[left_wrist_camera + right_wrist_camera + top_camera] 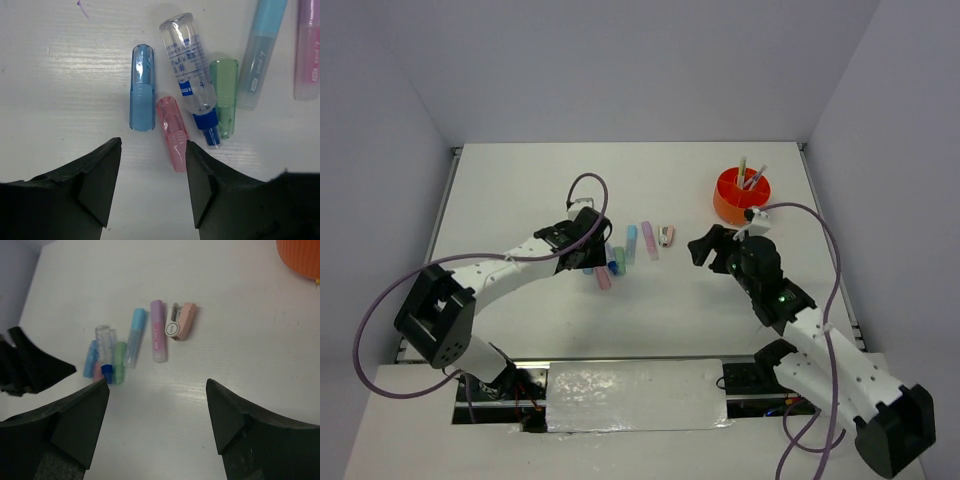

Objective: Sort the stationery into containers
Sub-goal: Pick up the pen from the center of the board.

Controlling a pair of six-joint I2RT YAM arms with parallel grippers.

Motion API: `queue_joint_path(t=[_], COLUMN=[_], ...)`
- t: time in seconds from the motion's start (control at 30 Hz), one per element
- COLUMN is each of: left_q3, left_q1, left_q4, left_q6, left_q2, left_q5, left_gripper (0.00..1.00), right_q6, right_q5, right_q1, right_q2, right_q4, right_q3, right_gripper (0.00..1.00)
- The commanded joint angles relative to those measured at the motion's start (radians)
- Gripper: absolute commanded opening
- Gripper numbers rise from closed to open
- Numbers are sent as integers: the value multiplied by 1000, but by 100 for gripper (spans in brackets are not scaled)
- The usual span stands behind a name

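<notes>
The left gripper [152, 150] hangs low over the white table [520, 190] with its jaws partly apart and nothing between them. Just ahead of it lie a short blue marker [142, 87] and a short pink marker [172, 132], whose near end lies close to one finger. Beside these are a clear bottle with a blue cap [192, 75], touching a short green marker [224, 95], then a light blue marker pen [262, 50] and a purple marker pen [158, 330]. A pink mini stapler [182, 320] lies just beside the purple one. The right gripper [157, 390] is wide open and empty, above bare table near this cluster. The orange pot [741, 195] stands well apart toward the far right, with two pens [756, 176] upright inside.
</notes>
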Motion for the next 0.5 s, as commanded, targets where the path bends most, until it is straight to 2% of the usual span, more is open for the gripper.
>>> queue_joint_path(t=[0.0, 0.1, 0.13, 0.23, 0.47], left_q3=[35, 51, 59, 77, 59], left_q1=[53, 87, 96, 117, 124], left_q4=[13, 41, 39, 42, 84], left_q6=[78, 100, 104, 112, 113], left_q2=[46, 109, 126, 193, 261], left_q5=[58, 82, 82, 86, 109], left_gripper=[65, 64, 58, 51, 52], right_q6=[41, 38, 35, 27, 22], right_q5=[-45, -63, -71, -105, -108], right_q1=[18, 28, 31, 39, 47], right_q2=[-120, -178, -193, -216, -238], right_q4=[-37, -88, -100, -132, -148], right_q3=[-29, -26, -18, -9, -18], right_gripper=[85, 84, 84, 83, 83])
